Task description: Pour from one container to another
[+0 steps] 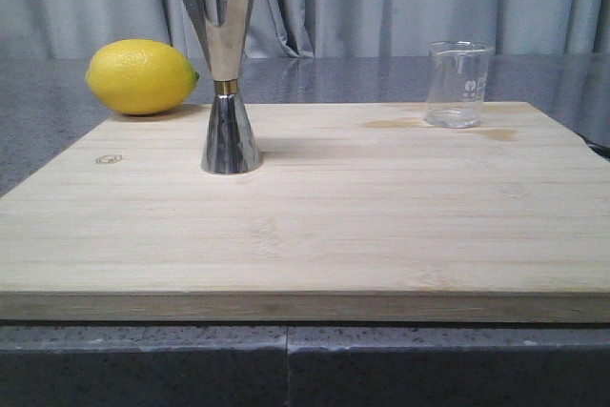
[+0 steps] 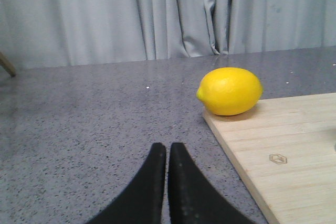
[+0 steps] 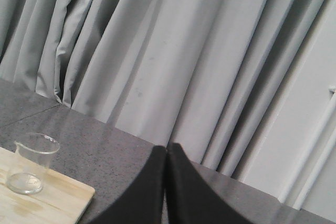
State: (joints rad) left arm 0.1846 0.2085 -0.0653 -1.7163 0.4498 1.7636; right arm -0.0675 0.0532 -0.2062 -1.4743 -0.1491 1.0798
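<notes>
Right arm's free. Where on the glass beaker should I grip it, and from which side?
Grip the beaker across its straight mid-wall, below the flared rim, probably coming in level from the right. It stands upright near the cutting board's far right corner; the right gripper is shut, so open it first.

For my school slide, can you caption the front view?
Steel jigger and glass beaker stand apart on a wooden board, a lemon behind.

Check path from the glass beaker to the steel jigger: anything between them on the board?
Nothing visible. Only bare wooden cutting board lies between the small clear glass beaker and the tall steel hourglass jigger. The yellow lemon sits beyond the jigger, left of it.
</notes>
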